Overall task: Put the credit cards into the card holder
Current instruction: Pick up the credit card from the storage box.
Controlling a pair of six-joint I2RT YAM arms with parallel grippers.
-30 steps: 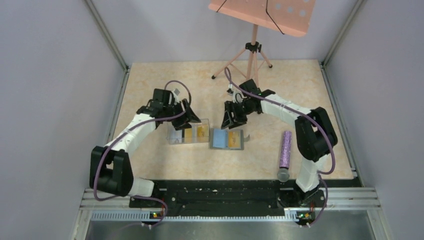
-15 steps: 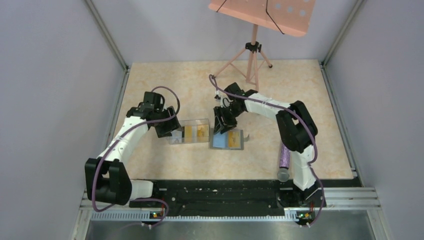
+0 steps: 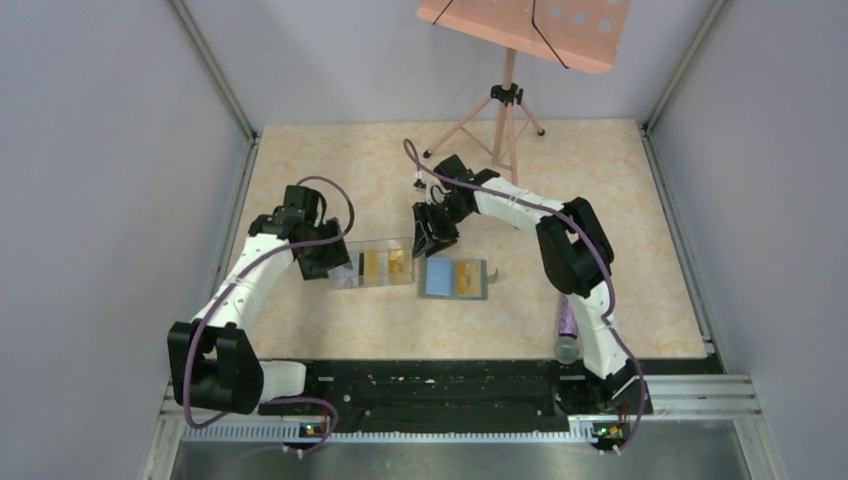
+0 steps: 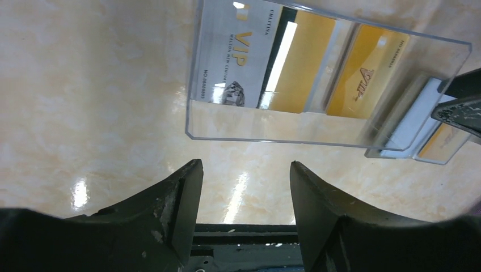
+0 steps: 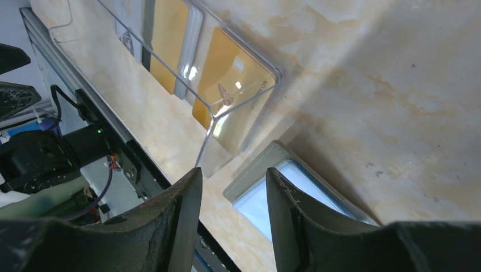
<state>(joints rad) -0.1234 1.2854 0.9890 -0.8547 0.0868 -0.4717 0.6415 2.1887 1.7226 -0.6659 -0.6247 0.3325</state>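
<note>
Beneath the right claw [image 5: 232,173], the card holder [image 5: 249,177] is in plain view.

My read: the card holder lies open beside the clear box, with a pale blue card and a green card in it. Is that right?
Not quite. The second card is orange, not green. The top view shows the orange card next to the pale blue card in the card holder, which does lie open beside the clear box.

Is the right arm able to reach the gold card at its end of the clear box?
Probably yes: the right gripper hangs open just beside the clear box, nothing between it and the gold card.
</note>
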